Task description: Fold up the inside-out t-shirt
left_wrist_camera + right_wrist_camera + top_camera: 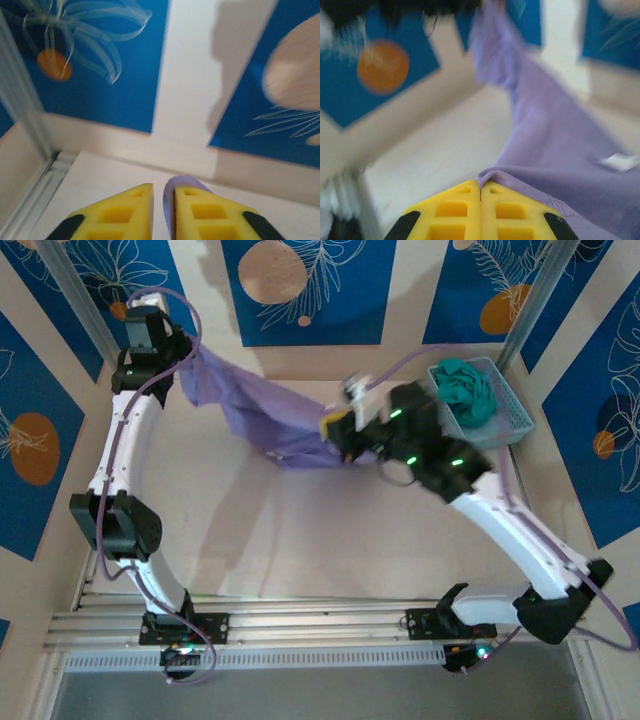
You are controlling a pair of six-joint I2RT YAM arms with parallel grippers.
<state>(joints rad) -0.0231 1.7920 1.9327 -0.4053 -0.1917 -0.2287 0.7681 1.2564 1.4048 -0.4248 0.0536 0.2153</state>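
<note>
Pinched hem of the inside-out t-shirt in tightly closed right gripper. Farther back, held left gripper slightly parted, lavender cloth touching one finger. Hung shirt stretched between both over table.

No writing can be read; the small white label on the lavender t-shirt is blurred blank.
</note>
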